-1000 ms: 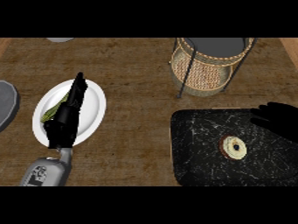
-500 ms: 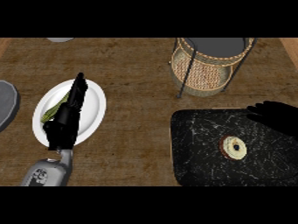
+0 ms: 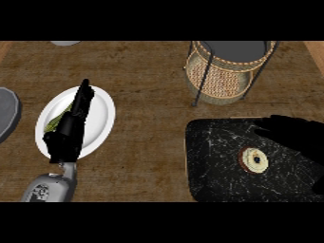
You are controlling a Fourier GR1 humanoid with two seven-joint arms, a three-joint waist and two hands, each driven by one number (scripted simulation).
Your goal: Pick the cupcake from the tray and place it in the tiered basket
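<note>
The cupcake (image 3: 254, 160) sits on the dark tray (image 3: 214, 175), near the tray's middle, untouched and with nothing round it. The right hand (image 3: 310, 144) hangs over the tray's far right corner, just beside the cupcake, probably because it is the nearer hand for this pick. It is black against the black tray, so I cannot tell how open or closed it is. The basket (image 3: 224, 78) stands just beyond the tray, so the carry looks short: up, then away from the robot to a tier. The left hand (image 3: 70, 133) rests with fingers straight over the white plate (image 3: 102, 111) well to the left, out of the right arm's way, and holds nothing.
</note>
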